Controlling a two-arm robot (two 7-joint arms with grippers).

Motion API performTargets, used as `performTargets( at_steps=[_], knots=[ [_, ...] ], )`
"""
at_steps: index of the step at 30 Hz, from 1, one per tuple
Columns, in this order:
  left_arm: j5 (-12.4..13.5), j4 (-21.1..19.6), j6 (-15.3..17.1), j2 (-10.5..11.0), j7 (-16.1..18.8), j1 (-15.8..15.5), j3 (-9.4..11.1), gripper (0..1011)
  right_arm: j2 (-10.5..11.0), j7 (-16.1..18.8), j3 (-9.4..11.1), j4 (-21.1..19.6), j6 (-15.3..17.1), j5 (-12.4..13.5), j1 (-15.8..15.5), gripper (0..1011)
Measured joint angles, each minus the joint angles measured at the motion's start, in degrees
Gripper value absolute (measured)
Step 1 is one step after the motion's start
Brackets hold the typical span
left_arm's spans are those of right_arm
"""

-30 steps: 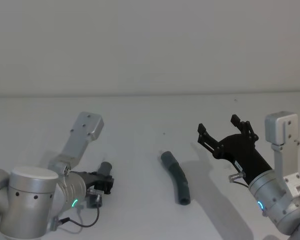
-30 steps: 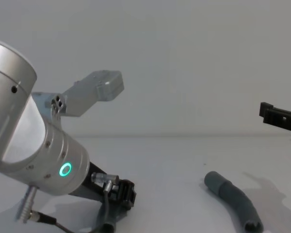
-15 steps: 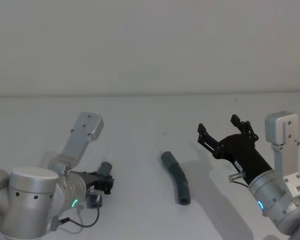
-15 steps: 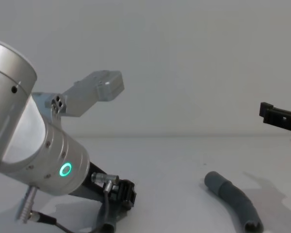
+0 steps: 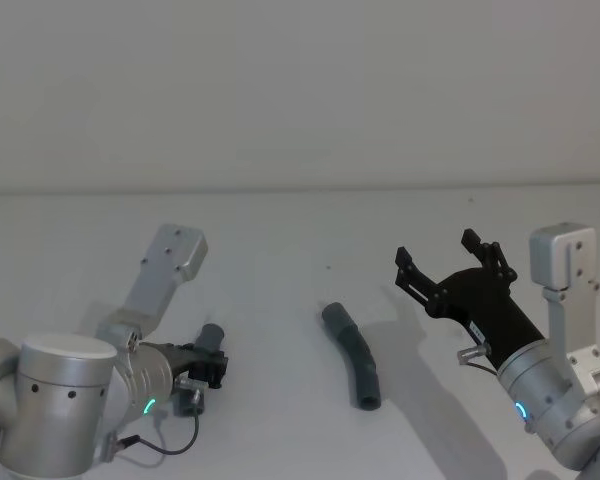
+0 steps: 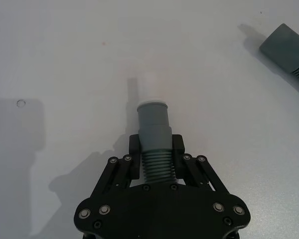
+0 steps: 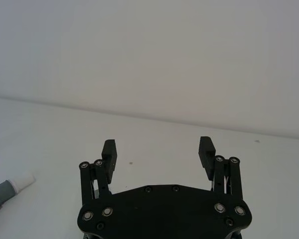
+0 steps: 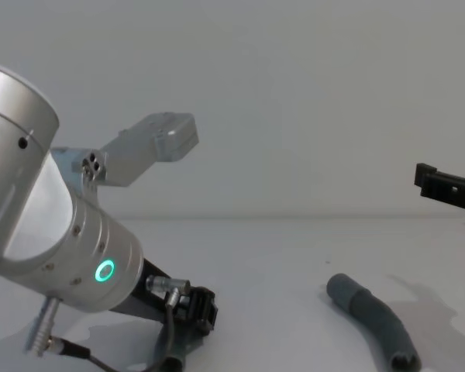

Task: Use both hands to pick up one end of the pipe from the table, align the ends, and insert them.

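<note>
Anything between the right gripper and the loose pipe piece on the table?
Nothing. In the head view, bare table runs from the open right gripper to the longer pipe piece.

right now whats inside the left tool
The left tool is shut on the short pipe piece: its ribbed part sits in the grip, with the collar and whitish tip poking out. Its rear end is covered by the tool's body.

Longer pipe piece partly off-view
</note>
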Motion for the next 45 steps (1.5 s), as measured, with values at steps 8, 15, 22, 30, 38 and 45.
performTargets(
  at_steps=[8,15,22,30,38,45],
  knots=[
    [0.00,0.00,0.00,0.00,0.00,0.00,0.00,336,0.00,0.00,0.00,0.00,0.00,0.00,0.00,1000],
    [0.00,0.00,0.00,0.00,0.00,0.00,0.00,336,0.00,0.00,0.00,0.00,0.00,0.00,0.00,1000],
    [0.00,0.00,0.00,0.00,0.00,0.00,0.00,336,0.00,0.00,0.00,0.00,0.00,0.00,0.00,1000],
    [0.00,0.00,0.00,0.00,0.00,0.00,0.00,336,0.01,0.00,0.00,0.00,0.00,0.00,0.00,1000],
    [0.00,0.00,0.00,0.00,0.00,-0.01,0.00,336,0.00,0.00,0.00,0.00,0.00,0.00,0.00,1000],
    [0.00,0.00,0.00,0.00,0.00,-0.01,0.00,336,0.00,0.00,0.00,0.00,0.00,0.00,0.00,1000]
  ],
)
